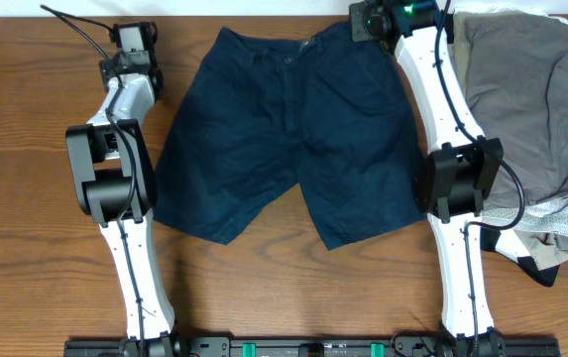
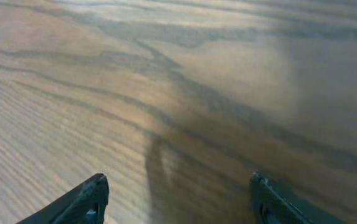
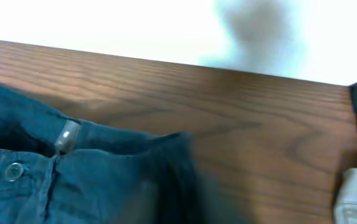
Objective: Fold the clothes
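Dark navy cloth shorts lie flat mid-way across the brown wooden table, so I should bring the left gripper, wide open and empty beside them, squarely onto their waistband corner, though how the right gripper stands I cannot tell.

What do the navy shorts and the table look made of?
The shorts: probably woven cotton-like cloth, matte; soft creases, stitched waistband and a pale button. The table: wood or wood-look laminate, smooth low sheen; brown grain lines run across it.
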You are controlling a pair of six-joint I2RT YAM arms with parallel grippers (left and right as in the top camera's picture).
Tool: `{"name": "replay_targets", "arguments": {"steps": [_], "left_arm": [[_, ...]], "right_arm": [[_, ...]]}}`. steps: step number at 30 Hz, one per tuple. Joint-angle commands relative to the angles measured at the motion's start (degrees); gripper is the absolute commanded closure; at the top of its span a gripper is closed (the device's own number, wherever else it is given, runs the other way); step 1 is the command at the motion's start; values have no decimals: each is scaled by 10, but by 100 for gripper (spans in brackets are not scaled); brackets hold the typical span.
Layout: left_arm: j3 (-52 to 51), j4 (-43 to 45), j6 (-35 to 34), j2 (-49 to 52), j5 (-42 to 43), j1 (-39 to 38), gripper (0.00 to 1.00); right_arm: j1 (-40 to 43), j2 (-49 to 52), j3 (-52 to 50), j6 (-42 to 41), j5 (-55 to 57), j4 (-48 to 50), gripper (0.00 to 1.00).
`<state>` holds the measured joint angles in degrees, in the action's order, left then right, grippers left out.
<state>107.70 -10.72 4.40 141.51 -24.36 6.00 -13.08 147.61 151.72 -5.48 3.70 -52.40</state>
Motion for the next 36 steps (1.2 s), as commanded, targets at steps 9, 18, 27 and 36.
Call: {"name": "replay_targets", "arguments": {"steps": [9,18,27,36], "left_arm": [[-17,-143,-9,-210,123,-6,17],[-17,-300,-30,-327,294,-6,12],[-17,-466,-26,-335,328,-6,11],[-17,-476,-25,-335,323,-3,9]], "right_arm": [[9,-113,1,-22,-22,-85,3],[-17,-141,1,-43,-126,-334,9],[-99,-106,-54,-49,-128,-400,5],[-152,-106,-243,-80,-129,-245,12]]}}
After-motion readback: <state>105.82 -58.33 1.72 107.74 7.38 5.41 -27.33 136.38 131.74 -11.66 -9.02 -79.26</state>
